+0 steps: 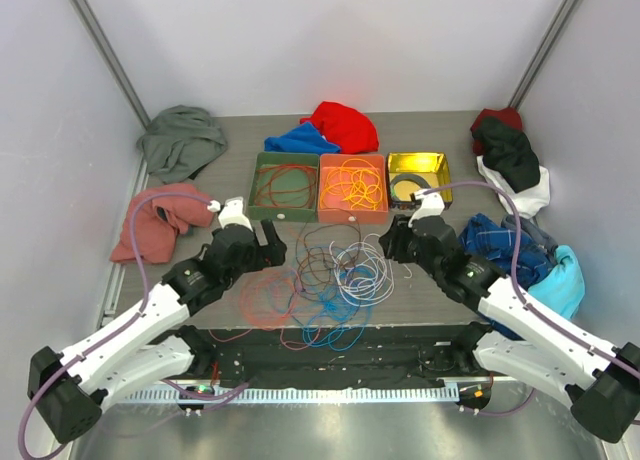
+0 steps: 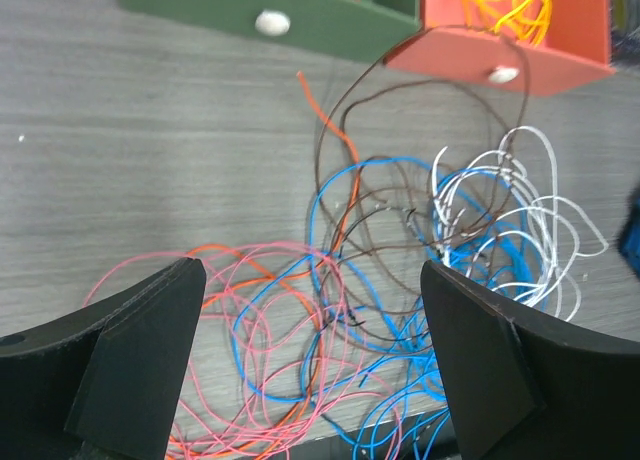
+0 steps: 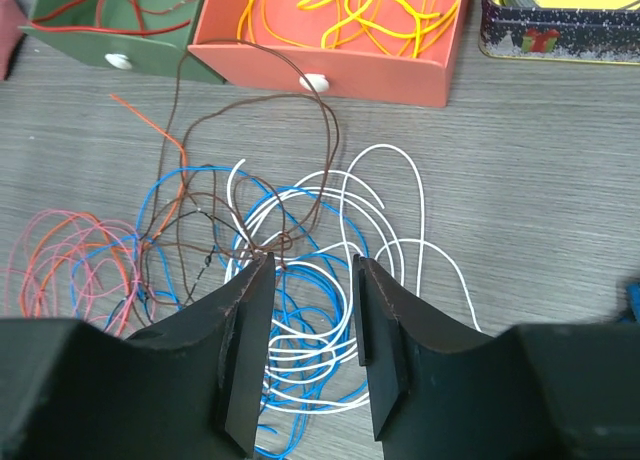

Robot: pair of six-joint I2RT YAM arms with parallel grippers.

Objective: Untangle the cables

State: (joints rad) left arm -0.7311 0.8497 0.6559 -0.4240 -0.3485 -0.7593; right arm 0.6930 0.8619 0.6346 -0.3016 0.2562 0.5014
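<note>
Our right gripper (image 3: 310, 280) has its two fingers partly apart, with nothing pinched. It hangs high above the table, near the white wire's right edge. Our left gripper (image 2: 310, 320) is wide apart and holds nothing.

The cables (image 1: 330, 270) lie in a messy pile on the table (image 1: 250, 130), just in front of the green tray (image 1: 285, 216) and the orange tray (image 1: 350, 217).

We think these wires are light, thin and bendy, so they will slip and drag their neighbours along. We would pinch one wire on a loop that sticks out of the pile, like the brown wire (image 3: 325, 130) near the trays, and lift it slowly.
</note>
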